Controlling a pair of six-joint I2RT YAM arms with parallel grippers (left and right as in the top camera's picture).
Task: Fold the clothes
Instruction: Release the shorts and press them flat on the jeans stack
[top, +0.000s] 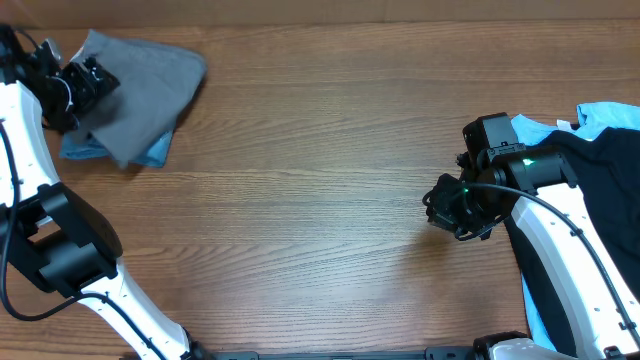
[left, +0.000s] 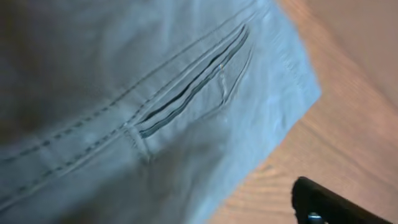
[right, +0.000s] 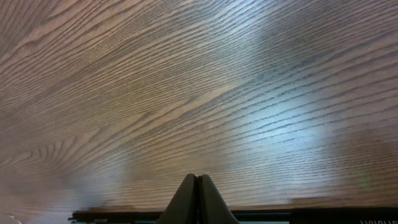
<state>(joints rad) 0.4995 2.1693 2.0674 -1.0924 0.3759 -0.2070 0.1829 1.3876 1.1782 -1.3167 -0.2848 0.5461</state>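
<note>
A grey garment (top: 140, 80) lies folded on a light blue one (top: 155, 152) at the far left of the table. My left gripper (top: 88, 82) sits at the grey garment's left edge. In the left wrist view the grey fabric (left: 155, 93) with a pocket seam fills most of the frame. Only one black finger (left: 329, 205) shows, far to the right, so the jaws look open. My right gripper (top: 452, 208) is shut and empty well above bare wood (right: 196, 186). A black garment (top: 600, 190) lies on a light blue one (top: 610, 115) at the right edge.
The wooden table (top: 320, 170) spans the whole view. My right arm lies over the black garment. The pile at the right runs off the table's right side of the frame.
</note>
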